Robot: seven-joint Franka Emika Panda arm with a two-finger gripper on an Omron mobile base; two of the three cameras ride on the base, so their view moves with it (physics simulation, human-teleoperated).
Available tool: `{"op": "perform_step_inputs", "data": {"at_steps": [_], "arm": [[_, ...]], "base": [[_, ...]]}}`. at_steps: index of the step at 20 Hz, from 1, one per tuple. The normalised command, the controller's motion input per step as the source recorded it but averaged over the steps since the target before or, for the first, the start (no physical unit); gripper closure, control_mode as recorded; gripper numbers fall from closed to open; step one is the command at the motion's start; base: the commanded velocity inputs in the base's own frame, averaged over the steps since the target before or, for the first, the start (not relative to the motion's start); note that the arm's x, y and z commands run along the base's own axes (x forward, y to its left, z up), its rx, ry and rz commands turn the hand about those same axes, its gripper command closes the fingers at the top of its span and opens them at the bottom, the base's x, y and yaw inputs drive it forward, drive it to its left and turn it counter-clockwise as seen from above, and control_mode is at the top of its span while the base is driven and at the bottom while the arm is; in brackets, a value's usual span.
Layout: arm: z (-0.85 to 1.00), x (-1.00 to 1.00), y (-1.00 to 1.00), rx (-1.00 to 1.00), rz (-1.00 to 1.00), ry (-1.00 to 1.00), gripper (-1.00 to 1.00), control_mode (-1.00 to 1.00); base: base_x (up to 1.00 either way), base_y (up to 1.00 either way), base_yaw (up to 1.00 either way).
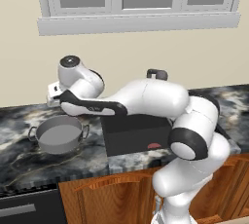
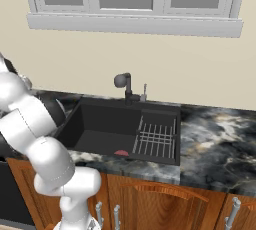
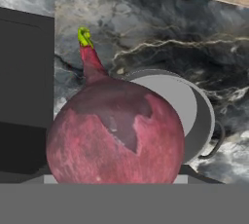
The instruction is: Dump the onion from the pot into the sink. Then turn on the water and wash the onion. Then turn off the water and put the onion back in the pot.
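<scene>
The pot (image 1: 60, 135) at the left of the left base view stands with its mouth open upward. In the hand view the onion (image 3: 115, 130) covers much of the pot from above. In the sink (image 2: 100, 124), the wire rack (image 2: 156, 140) takes the right part and a red sliver (image 2: 121, 152) lies at the front; the tap (image 2: 124, 86) rises behind.

A dark marbled counter (image 2: 220, 134) sits over wooden cabinets (image 2: 165, 201) with metal handles (image 2: 116, 217). A white-framed window (image 2: 132, 1) fills the beige wall above.

- The pot (image 1: 59, 135) stands on the counter (image 1: 29, 162), just left of the sink (image 1: 133, 138).
- The onion (image 3: 115, 135) hangs above the pot.
- The wire rack (image 2: 156, 139) lies in the sink's right part; the tap (image 2: 124, 85) stands behind the sink.
</scene>
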Motion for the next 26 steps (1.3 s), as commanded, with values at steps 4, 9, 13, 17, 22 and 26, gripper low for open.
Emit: {"op": "perform_step_inputs", "data": {"at_steps": [4,9,13,17,22,26], "arm": [[-0.65,0.00,0.29,0.00,0.00,0.07,1.00,-1.00],[-0.67,0.04,0.14,0.00,0.00,0.00,1.00,-1.00],[-0.39,0.16,0.27,0.00,0.00,0.00,1.00,-1.00],[-0.30,0.33,0.20,0.00,0.00,0.01,1.00,-1.00],[-0.04,0.35,0.25,0.00,0.00,0.05,1.00,-1.00],[-0.03,0.26,0.30,0.00,0.00,0.00,1.00,-1.00]], "base": [[0.00,0.00,0.00],[0.00,0.00,0.00],[0.00,0.00,0.00],[0.00,0.00,0.00],[0.00,0.00,0.00],[0.00,0.00,0.00]]}}
